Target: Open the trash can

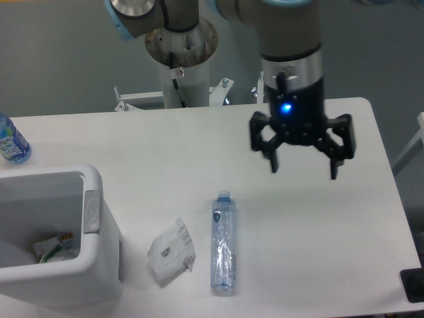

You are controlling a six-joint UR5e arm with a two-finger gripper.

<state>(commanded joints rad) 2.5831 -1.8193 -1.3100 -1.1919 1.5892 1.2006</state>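
While the trash can [59, 232] sits far left, lid open, the claw [303, 165] hangs well right — fingers spread, empty.

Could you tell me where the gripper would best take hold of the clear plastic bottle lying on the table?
Probably across the clear plastic bottle mid-body, from straight above: it lies flat, cap pointing away, so the open gripper fingers should close on its left and right sides.
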